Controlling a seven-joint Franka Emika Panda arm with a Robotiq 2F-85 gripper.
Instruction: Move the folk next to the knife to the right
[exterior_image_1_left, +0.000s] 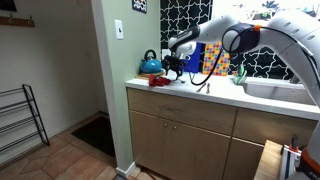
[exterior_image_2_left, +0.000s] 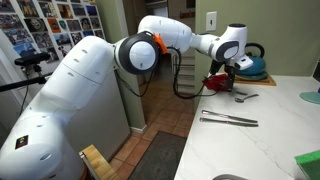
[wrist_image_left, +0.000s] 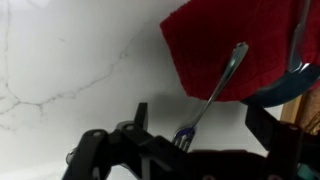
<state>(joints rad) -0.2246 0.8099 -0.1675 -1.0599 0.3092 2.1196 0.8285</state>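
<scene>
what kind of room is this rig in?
Most likely a home kitchen: a white stone-look countertop over wooden cabinets, a teal kettle by the wall, and cutlery lying on the counter.

- No word, number or brand can be read in any view, except a cut-off "FRA" on the arm's base.
- Colourful pack (exterior_image_1_left: 214, 58) at the back of the bench (exterior_image_1_left: 232, 99), about two o'clock in an exterior view: too small to make out any lettering.
- Wall pictures (exterior_image_2_left: 58, 24), ten o'clock in an exterior view: blurred, unreadable.
</scene>
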